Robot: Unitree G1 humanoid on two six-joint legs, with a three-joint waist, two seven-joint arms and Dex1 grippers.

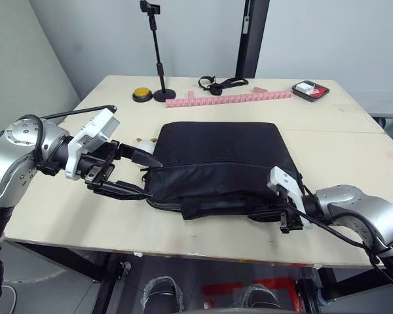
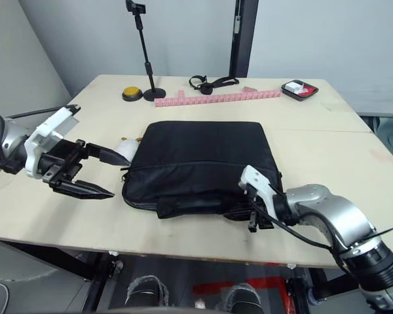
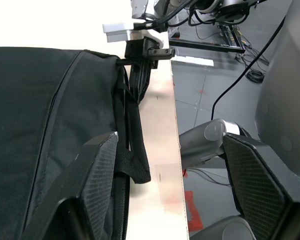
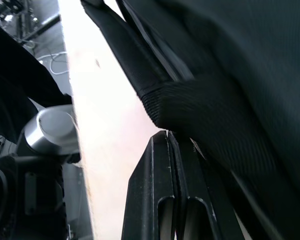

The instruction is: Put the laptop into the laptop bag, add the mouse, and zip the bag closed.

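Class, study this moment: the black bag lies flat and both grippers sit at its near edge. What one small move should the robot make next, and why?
Probably draw the right gripper along the near edge of the laptop bag toward the left gripper. The right fingers are shut at the bag's near right corner by the strap handle, perhaps on the zipper pull, though that is hidden. The left gripper stands open at the opposite corner, placed to steady the bag.

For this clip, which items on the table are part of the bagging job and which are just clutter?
Job: laptop bag, left gripper, right gripper.

Lying about: pink strip, yellow button, black stand, black strap, small tray, white soft thing.
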